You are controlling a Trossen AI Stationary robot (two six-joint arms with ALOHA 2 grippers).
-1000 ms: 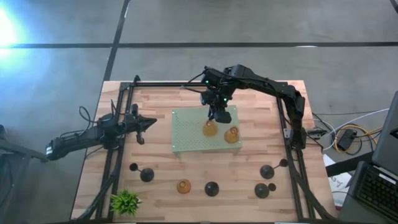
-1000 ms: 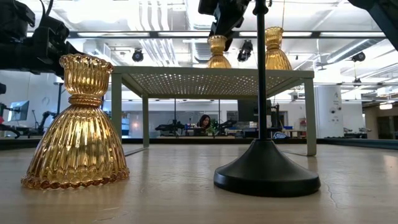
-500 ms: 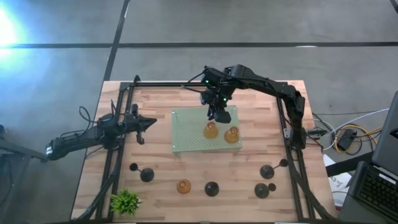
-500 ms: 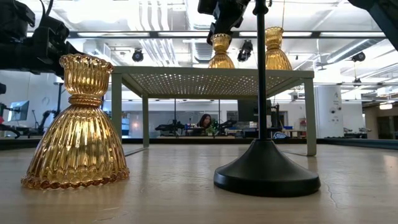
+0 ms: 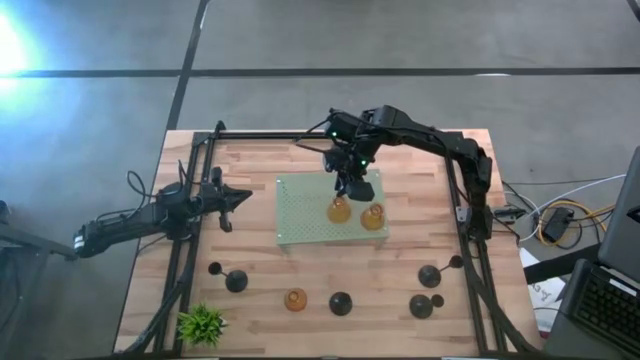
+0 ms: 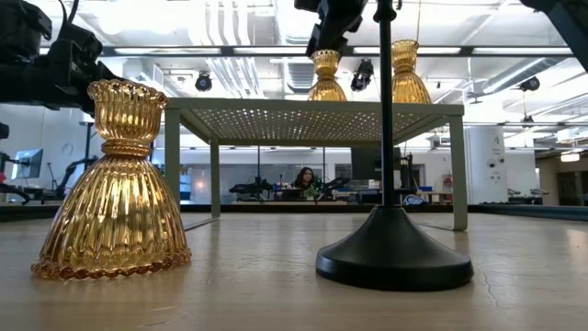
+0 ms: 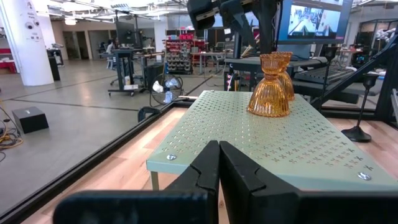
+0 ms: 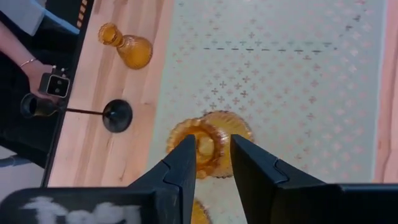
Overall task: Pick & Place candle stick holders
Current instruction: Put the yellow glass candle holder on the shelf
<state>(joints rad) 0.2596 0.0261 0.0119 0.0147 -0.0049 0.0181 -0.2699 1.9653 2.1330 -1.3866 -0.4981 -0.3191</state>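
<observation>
The right gripper (image 5: 347, 188) is closing on an amber holder (image 5: 339, 209) set on the green mat (image 5: 300, 215), near its far edge. If a finger is bumped against its top, the holder can be tipped into the second amber holder (image 5: 374, 216) beside it. The left gripper (image 5: 238, 198) is kept closed and empty by the table's left edge.

The amber holders (image 6: 112, 184) look like ribbed, glossy glass. The black holders (image 6: 393, 248) have a smooth matt finish. The desk (image 5: 400, 300) is pale planked wood, and the green mat (image 7: 267, 140) looks perforated and matt.
</observation>
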